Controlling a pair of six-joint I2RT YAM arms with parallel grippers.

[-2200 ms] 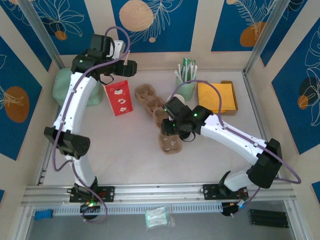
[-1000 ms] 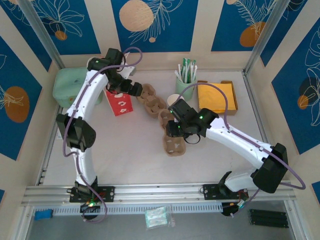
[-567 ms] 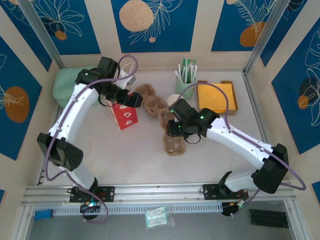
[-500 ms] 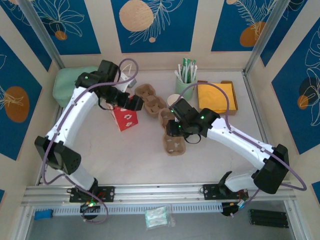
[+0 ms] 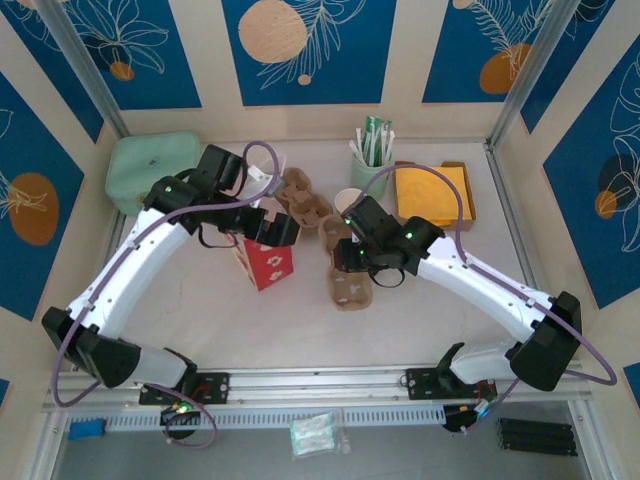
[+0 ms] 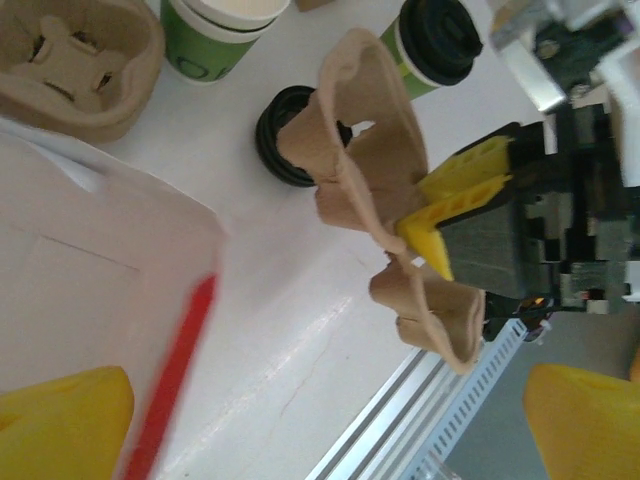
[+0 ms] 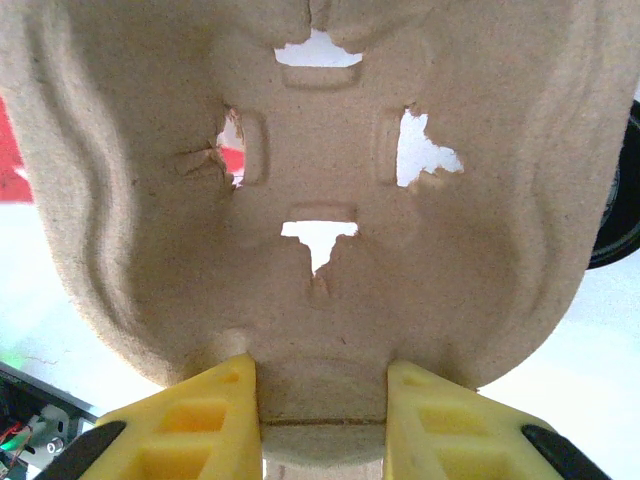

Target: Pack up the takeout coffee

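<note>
Coffee in a small green-patterned paper cup with a white rim and round black plastic lid, the takeout coffee (image 6: 440, 42), stands upright on the white tabletop (image 6: 262, 335). It is just beyond the right jaws and apart from them, on the far side of the held carrier from the left jaws. The right jaws are closed on the rim of a brown moulded-pulp cup carrier (image 7: 320, 200), one yellow finger (image 7: 190, 420) on each side of its edge. In the left wrist view this carrier (image 6: 375, 190) is tipped up on edge at those jaws. A loose stack of black plastic lids (image 6: 272, 140) lies on the tabletop behind the carrier, between the two sets of jaws. Lidless green-and-white paper cups (image 6: 215, 35) stand beyond the lids. A second brown pulp carrier (image 6: 70, 60) rests flat ahead of the left jaws. The left jaws stand wide open with nothing between their yellow fingers (image 6: 60, 425). A red-and-white paper carton (image 5: 266, 264) sits directly under them; whether they touch it cannot be told. Well away from the left jaws is a mint-green lidded box (image 5: 150, 165), and well beyond the right jaws are a green cup of sachets (image 5: 372, 170) and a tray of yellow napkins (image 5: 432, 192).
</note>
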